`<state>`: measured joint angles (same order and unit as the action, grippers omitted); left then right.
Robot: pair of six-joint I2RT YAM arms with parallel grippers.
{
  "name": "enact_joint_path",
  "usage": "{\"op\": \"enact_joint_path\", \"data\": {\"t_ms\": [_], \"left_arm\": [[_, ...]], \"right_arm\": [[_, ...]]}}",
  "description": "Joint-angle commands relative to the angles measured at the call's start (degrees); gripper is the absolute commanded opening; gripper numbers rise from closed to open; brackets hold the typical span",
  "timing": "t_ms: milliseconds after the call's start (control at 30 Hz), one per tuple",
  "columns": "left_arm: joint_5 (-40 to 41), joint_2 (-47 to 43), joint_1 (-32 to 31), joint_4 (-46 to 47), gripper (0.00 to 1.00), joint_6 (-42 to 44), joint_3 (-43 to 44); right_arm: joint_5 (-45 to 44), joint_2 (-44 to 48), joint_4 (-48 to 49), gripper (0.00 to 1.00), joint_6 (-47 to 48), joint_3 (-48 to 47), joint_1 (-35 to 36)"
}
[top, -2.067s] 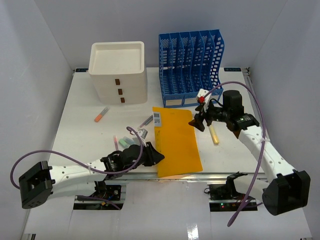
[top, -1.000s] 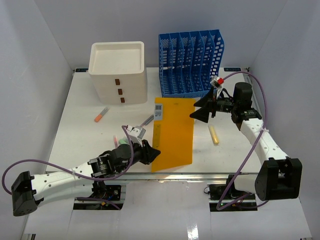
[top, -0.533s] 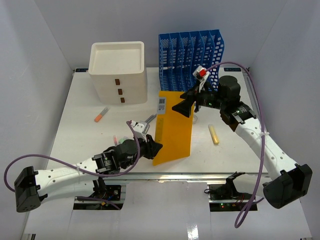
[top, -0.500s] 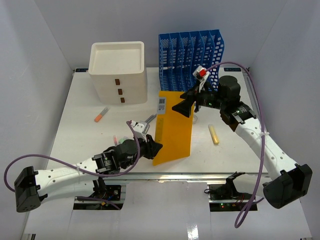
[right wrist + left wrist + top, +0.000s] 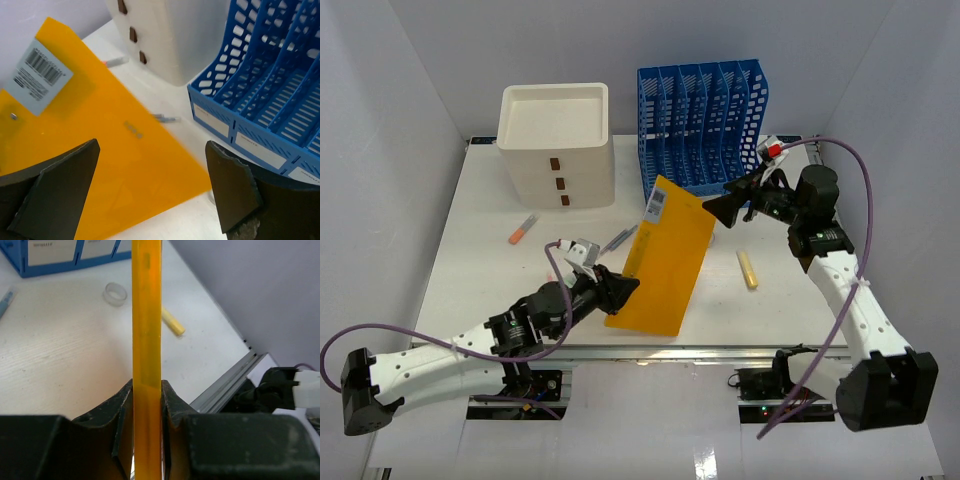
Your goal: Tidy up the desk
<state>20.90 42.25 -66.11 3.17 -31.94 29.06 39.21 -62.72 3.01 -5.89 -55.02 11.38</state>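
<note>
1. Tabletop (image 5: 480, 270) is lying white and flat under everything, its metal rail running along the front by our arm bases.
2. Our left end effector (image 5: 618, 290) is pinching the orange folder (image 5: 665, 260) by its lower edge, holding it tilted.
3. Our right end effector (image 5: 717, 208) is hanging spread wide just beside the folder's upper corner, near the blue file rack (image 5: 700, 120).

The white desk (image 5: 480, 200) bears a drawer box (image 5: 557, 150), blue file rack (image 5: 700, 125), orange marker (image 5: 523, 230) and yellow marker (image 5: 747, 268).

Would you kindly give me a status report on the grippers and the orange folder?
Left gripper shut on orange folder, tilted up. Right gripper open, beside it. Yellow marker loose on desk.
</note>
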Motion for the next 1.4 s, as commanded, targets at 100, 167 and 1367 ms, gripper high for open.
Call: {"op": "enact_joint_path", "data": {"t_ms": [100,167,1367], "left_arm": [[-3.3,-9.6,-0.1,2.0,0.00,0.8,-0.9],[-3.1,-10.5,-0.1,1.5,0.00,0.3,-1.7],[-10.5,-14.2,-0.1,-4.6,0.00,4.3,-0.9]], "right_arm": [[30.4,-8.6,14.2,0.92,0.4,2.6,-7.2],[30.6,-9.9,14.1,0.92,0.0,3.4,-7.5],[55.2,-27.1,94.3,0.95,-51.4,0.5,3.5]]}}
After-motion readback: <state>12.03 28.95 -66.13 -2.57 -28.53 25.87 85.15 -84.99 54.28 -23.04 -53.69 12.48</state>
